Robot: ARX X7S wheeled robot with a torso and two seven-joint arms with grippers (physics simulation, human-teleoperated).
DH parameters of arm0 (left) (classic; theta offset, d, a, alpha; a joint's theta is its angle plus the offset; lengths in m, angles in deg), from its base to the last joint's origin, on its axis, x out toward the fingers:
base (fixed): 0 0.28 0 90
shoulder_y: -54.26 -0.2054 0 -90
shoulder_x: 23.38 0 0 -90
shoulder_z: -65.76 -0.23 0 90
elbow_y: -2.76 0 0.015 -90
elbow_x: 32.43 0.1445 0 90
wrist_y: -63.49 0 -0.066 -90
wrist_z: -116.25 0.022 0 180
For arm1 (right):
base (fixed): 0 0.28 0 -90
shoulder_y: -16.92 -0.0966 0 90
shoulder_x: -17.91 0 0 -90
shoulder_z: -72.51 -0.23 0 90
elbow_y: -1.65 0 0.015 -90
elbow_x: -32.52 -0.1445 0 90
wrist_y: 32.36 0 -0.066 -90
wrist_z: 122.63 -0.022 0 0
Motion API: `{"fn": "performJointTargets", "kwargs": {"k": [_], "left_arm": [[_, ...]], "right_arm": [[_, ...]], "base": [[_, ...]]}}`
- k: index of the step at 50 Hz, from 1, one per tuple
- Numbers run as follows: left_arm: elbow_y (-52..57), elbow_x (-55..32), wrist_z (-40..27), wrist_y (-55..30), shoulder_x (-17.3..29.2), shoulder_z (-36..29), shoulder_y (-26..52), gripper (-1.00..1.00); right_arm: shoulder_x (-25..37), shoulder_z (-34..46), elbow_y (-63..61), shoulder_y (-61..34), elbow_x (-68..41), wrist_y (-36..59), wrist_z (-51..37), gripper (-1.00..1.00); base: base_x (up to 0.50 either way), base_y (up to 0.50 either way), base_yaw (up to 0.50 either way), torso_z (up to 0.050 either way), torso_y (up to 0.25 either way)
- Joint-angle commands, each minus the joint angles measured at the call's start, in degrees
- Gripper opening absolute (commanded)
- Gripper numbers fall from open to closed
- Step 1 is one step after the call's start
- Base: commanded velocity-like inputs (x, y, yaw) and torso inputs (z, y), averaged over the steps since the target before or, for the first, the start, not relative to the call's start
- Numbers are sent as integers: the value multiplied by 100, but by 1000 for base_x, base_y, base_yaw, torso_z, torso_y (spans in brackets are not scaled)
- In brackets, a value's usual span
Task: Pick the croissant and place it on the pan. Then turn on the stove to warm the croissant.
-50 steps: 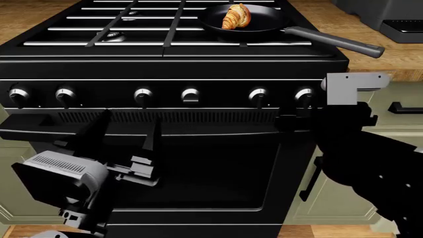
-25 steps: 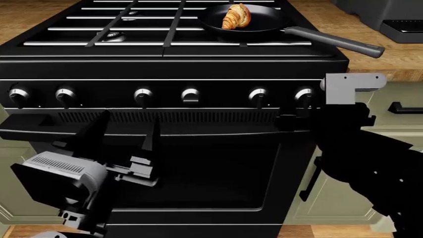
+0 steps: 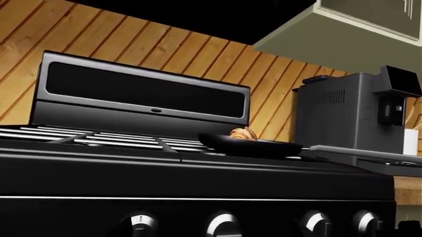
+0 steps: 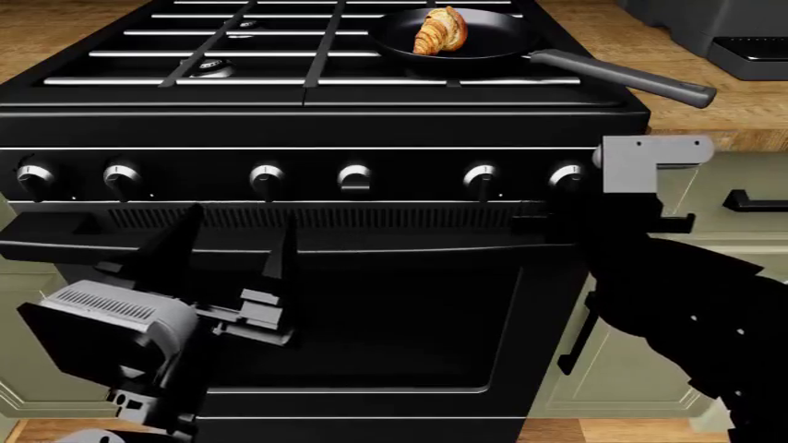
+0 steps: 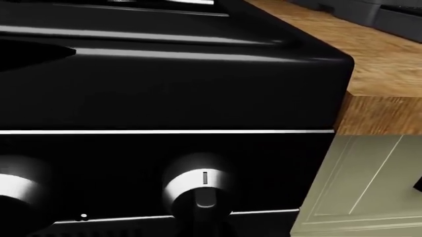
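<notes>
I am keeping the left hand (image 4: pixel 234 254) idle and spread wide low before the oven door of the large black gas stove (image 4: pixel 320 120). The small golden-brown croissant (image 4: pixel 440 30) is already sitting in the round black frying pan (image 4: pixel 449 41) near the stove's front right corner, standing tilted, long axis running up and toward the back; the pan's long grey handle (image 4: pixel 622 78) is pointing right, out over the wooden counter (image 4: pixel 739 115). I am bringing the right hand (image 4: pixel 560 217) up to the rightmost silver-capped knob (image 5: pixel 197 190); I cannot tell its opening. Risk: slipping off the cap, or lighting the wrong burner.
</notes>
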Motion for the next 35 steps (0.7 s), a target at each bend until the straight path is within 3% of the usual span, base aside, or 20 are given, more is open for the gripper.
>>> {"fn": "performJointTargets", "kwargs": {"k": [1,35], "left_arm": [[6,3,-1,-11,2,24,-20,100],[-28,4,30,6,3,94,-104,100]], "right_arm": [[15,-9,-14,-6,54,13,-33,-100],[121,236,-49,-86,362,-29,90,-100]], "base": [[0,0,0,0,0],[0,0,0,0,0]]}}
